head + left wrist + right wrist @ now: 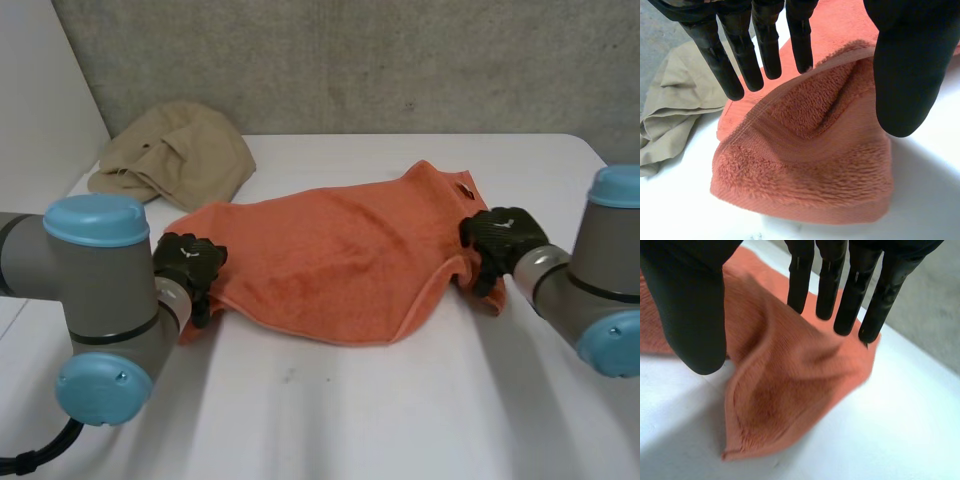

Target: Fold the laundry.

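Where the towel lies: the orange towel (330,260) is spread on the bench (420,410), its long axis running from one hand to the other, with a short end under each.
Left hand (188,262): fingers (765,45) are straight and the thumb is well apart. A ridge of the towel's end rises between them, but I see no pinch.
Right hand (495,240): fingers (852,295) are straight with their tips at the towel's far corner. The thumb is wide and grips nothing.
Nearer hand: neither. Each sits at its own end, so I judge the fold needs both to close.
Beige garment (175,155): crumpled beyond the left fingers, just beside the towel's corner.
Hard to make out: I cannot tell whether the fingertips press the cloth or hover above it.
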Motion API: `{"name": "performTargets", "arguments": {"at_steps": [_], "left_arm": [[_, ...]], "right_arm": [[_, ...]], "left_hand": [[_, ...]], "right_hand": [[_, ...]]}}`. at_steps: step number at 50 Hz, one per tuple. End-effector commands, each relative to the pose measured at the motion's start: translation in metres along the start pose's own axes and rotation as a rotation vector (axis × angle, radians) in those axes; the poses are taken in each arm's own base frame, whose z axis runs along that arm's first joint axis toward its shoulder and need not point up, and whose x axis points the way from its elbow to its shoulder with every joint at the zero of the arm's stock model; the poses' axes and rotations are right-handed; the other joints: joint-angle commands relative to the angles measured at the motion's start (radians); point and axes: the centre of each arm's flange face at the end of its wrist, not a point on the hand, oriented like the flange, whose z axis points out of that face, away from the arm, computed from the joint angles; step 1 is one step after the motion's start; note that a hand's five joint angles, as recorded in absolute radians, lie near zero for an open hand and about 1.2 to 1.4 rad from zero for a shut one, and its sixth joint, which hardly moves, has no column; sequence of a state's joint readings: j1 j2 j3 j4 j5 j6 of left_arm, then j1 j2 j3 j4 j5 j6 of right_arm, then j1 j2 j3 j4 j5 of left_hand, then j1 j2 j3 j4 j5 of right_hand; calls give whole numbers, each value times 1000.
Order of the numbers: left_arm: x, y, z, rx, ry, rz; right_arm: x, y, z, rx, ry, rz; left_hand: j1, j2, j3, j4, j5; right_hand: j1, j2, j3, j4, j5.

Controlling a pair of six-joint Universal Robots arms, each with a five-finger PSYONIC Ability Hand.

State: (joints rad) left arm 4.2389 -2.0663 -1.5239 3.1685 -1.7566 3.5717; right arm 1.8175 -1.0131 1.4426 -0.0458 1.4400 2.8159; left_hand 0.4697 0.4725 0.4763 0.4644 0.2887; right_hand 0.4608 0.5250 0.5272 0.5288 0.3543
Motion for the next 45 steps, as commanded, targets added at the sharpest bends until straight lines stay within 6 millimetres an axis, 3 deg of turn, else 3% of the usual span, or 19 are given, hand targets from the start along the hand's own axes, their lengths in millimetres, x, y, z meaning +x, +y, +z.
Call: {"name": "performTargets", "arguments": {"at_steps": [1, 11, 19, 34, 42, 45], "left_arm": [[-2, 3, -6, -4, -4, 0], [-6, 12, -16, -1, -37, -7], [-15, 10, -22, 18, -79, -19], [-23, 15, -17, -2, -96, -30], [-24, 17, -16, -12, -94, -50], [-24, 18, -17, -16, -93, -72]], "right_arm": [[24, 12, -6, -39, 52, 162], [49, 17, -6, -62, 76, 227], [43, 26, -8, -125, 38, 259], [37, 36, 17, -129, -34, 419], [38, 43, 32, -134, -28, 419], [39, 44, 35, -134, -20, 418]], "left_hand": [[31, 29, 25, 37, 38], [40, 37, 34, 46, 47], [46, 43, 40, 51, 53], [75, 73, 69, 81, 82], [131, 129, 125, 137, 138], [131, 129, 125, 137, 138]], "right_hand": [[-29, -93, -95, -97, -97], [-53, -117, -119, -121, -121], [82, 18, 16, 14, 14], [120, 56, 54, 52, 52], [381, 317, 315, 313, 313], [800, 736, 734, 732, 732]]}}
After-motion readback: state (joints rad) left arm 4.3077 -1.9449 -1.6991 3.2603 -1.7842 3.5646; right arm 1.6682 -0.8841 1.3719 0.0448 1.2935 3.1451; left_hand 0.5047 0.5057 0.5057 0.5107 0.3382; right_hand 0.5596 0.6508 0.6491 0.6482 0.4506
